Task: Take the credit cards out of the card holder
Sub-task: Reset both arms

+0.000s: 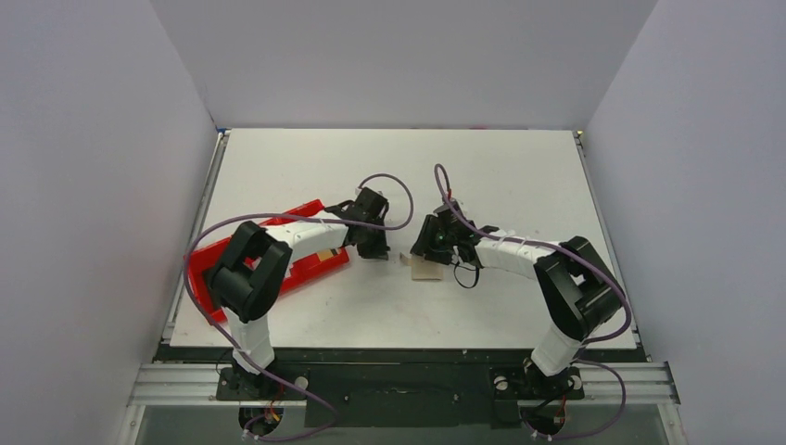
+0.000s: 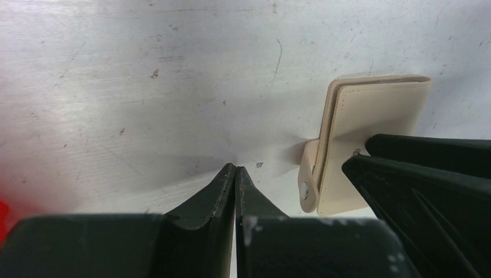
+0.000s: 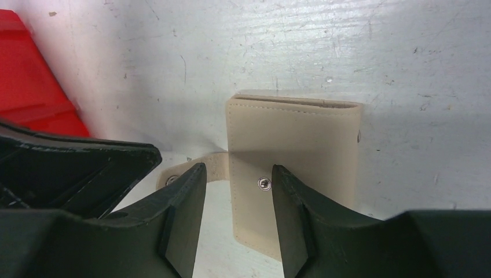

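The card holder (image 1: 425, 268) is a closed beige stitched leather case lying flat on the white table between the two arms. It is not a metal case. Its snap strap (image 3: 217, 168) is undone and sticks out to the side. No credit cards show; any are hidden inside. My right gripper (image 3: 237, 171) is open just above the holder's strap-side edge, with the snap stud (image 3: 264, 183) between its fingers. My left gripper (image 2: 235, 168) is shut and empty, its tips near the table just left of the holder (image 2: 373, 113).
A large red tray (image 1: 320, 266) lies on the table under the left arm, and its corner shows in the right wrist view (image 3: 29, 87). The two grippers (image 1: 373, 243) (image 1: 436, 248) are close together. Grey walls enclose the table.
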Robot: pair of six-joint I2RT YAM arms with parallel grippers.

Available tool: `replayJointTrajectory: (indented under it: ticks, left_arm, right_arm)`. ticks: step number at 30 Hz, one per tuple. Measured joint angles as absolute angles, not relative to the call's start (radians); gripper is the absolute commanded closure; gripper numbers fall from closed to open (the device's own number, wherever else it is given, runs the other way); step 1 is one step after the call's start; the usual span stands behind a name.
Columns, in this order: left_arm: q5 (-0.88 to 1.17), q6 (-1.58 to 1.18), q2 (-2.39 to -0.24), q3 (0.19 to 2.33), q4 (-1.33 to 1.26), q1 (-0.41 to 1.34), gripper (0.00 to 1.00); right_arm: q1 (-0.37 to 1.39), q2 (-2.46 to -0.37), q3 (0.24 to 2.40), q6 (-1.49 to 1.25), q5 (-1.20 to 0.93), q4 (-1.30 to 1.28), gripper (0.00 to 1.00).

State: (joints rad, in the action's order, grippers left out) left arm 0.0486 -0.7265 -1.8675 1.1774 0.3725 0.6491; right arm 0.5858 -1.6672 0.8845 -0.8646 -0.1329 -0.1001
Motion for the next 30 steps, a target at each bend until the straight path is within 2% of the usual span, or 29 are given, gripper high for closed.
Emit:
replayJointTrajectory:
  ticks: [11,15,19,22,30]
  left_arm:
    - [0.041,-0.721,-1.734,1.172,0.406,0.635,0.98]
    - [0.041,-0.712,-1.694,1.181,0.425,0.635,0.93]
    - [0.041,-0.694,-1.649,1.203,0.446,0.635,0.84]
    - [0.041,-0.681,-1.605,1.225,0.457,0.633,0.69]
    - [0.039,-0.637,-1.439,1.259,0.478,0.596,0.58]
  right_arm:
    - [0.581,-1.664,0.869,-0.888,-0.147,-0.06,0.55]
    - [0.575,-1.612,0.869,-0.887,-0.146,-0.091,0.51]
    - [0.57,-1.527,0.885,-0.884,-0.142,-0.133,0.42]
    - [0.563,-1.459,0.907,-0.876,-0.128,-0.16,0.36]
    - [0.548,-1.233,0.92,-0.834,-0.041,-0.229,0.31]
